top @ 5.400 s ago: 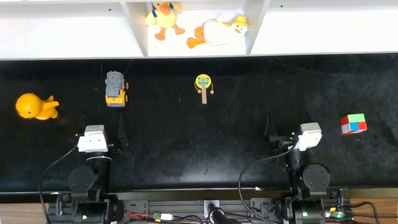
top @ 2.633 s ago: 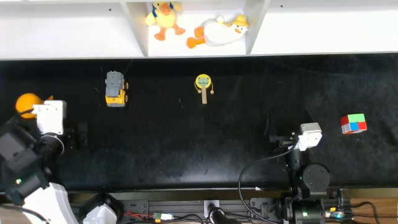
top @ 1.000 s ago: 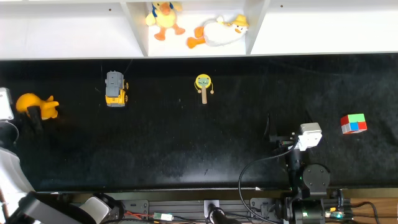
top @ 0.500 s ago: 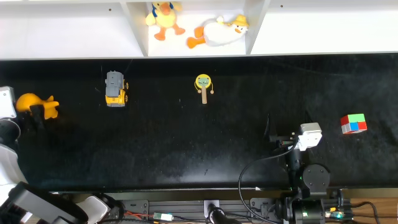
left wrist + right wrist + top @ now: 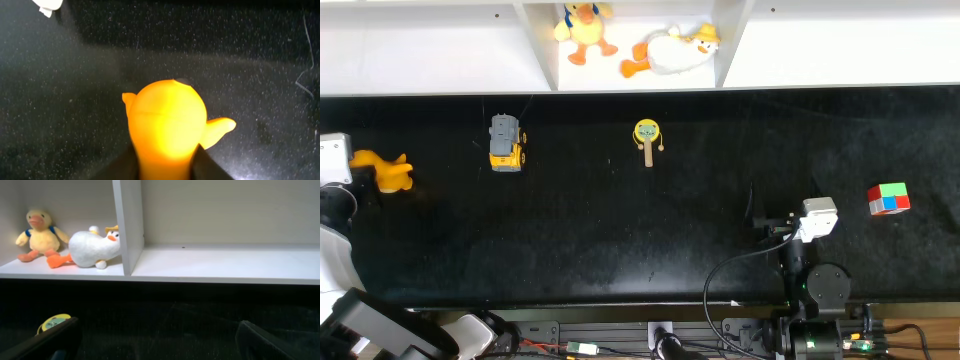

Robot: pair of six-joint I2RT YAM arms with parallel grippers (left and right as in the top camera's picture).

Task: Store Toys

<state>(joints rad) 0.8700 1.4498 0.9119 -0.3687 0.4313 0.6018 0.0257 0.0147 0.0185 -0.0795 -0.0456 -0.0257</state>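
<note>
Top view, left arm (image 5: pixel 332 215) far left — tool (image 5: pixel 364 178) clamping orange duck (image 5: pixel 388 172)

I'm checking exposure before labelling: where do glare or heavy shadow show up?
Left wrist view: the orange duck glows with a washed-out hotspot, and a dark shadow band crosses the mat. Right wrist view: the shelf is evenly lit, the mat below dim.

Light was even; white shelf (image 5: pixel 840 45) at 12 o'clock ran bright, black mat (image 5: pixel 620 230) dim, orange toy (image 5: pixel 167 120) glared.
</note>
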